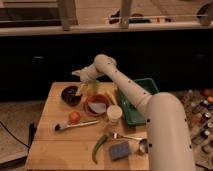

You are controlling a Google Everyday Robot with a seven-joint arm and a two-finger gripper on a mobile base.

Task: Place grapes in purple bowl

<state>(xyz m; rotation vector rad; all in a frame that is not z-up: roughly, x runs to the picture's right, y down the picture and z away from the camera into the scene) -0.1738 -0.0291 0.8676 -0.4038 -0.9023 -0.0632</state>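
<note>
the end effector [83, 89] of the white arm hangs just beside the right rim of the small round dark purple bowl [63, 95], at the back left of the wooden counter [55, 145]; whether it is released or clenched cannot be told. no grapes can be made out in the bowl's dark inside or elsewhere. judged status: at the drop stage, delivery unconfirmed, withdrawal not yet done.
</note>
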